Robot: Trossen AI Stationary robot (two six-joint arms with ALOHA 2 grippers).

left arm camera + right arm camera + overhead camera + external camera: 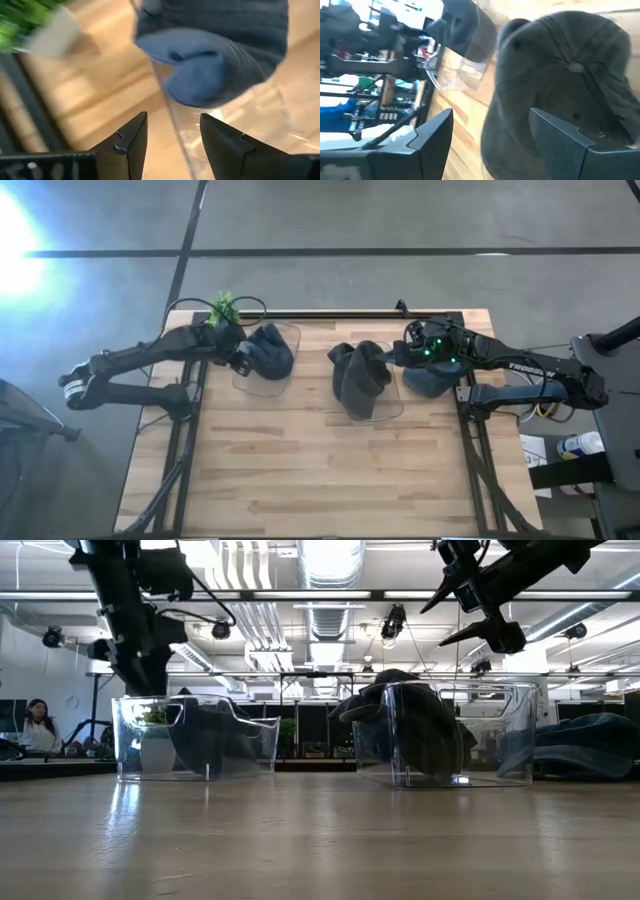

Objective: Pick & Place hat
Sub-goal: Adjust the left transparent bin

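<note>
Two clear plastic bins sit on the pale wooden table, and we can see soft fabric hats in both. The left bin holds a blue hat, slumped and folded, its knit-like cloth spilling against the transparent wall. The middle bin carries a dark grey cap, bunched up and rising above the rim. A third, blue-grey hat lies on the table at the right edge, under the right arm.

The left gripper hovers at the left bin's near rim, fingers spread with nothing between them; the left wrist view shows us its two dark angular fingers parted over the thin glassy bin wall, the blue hat's rounded fold just beyond. The right gripper hangs just beside the grey cap, jaws wide and empty. Its wrist view gives us what the overhead cannot: the cap's panel seams meeting at a button on the crown, the cloth matte and creased.

From the low view we get the bins' straight transparent walls and their shiny reflections on the tabletop, the grey cap domed inside its bin, and both grippers held above the bin rims, clear of the cloth. A small green plant sits at the table's back left corner. Far off in the room, a person sits at a desk.
</note>
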